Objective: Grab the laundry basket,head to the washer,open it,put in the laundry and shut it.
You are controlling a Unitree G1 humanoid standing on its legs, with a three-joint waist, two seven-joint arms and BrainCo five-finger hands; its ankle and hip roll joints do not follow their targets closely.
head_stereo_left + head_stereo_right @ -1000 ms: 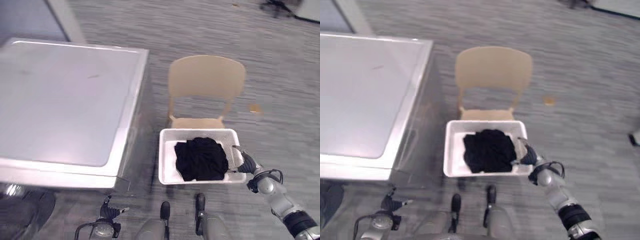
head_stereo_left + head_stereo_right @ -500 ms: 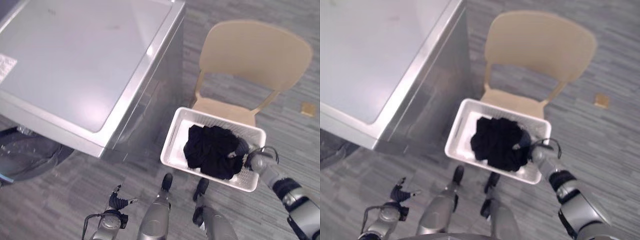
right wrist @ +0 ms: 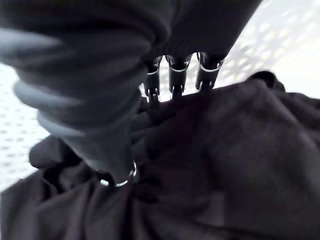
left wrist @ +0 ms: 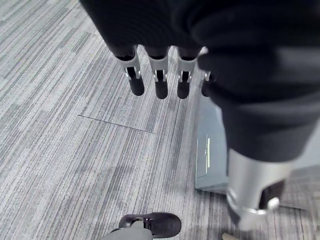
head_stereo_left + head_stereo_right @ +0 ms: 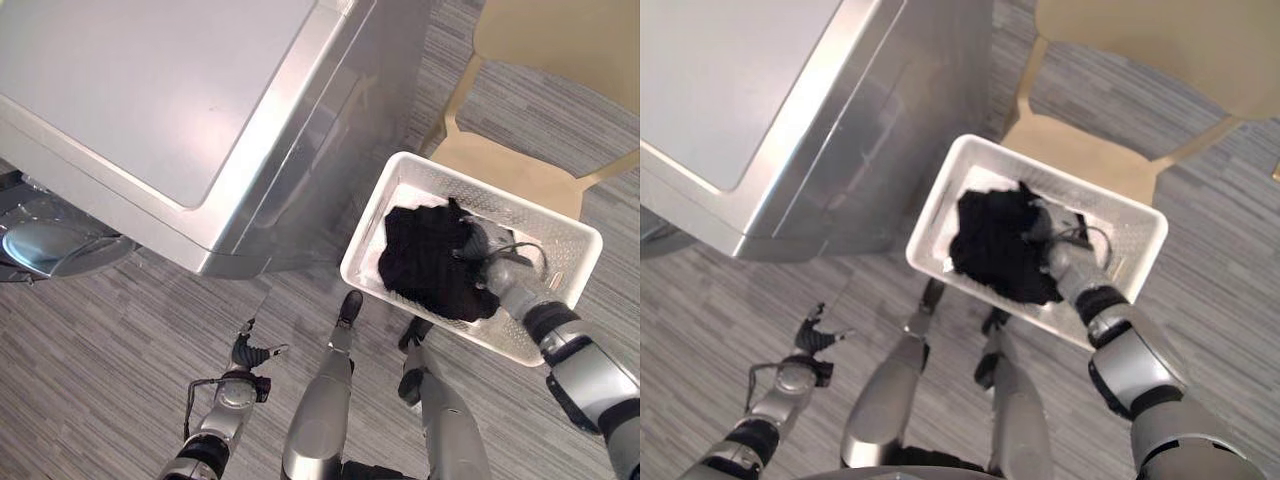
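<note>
Laundry basket at three o'clock holds black laundry; right hand sinks into it, fingertips hidden, grip perhaps closing—cannot tell. Left hand hangs relaxed, fingers straight.

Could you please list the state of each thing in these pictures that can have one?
White perforated plastic laundry basket: on the beige chair, holding laundry.
Black bundled laundry: in the basket, right hand on it.
Silver-grey washer: door swung open.
Beige plastic chair: upright beside the washer.
Right hand: in the basket, fingers sunk into the laundry.
Left hand: low over the floor, fingers straight, empty.
</note>
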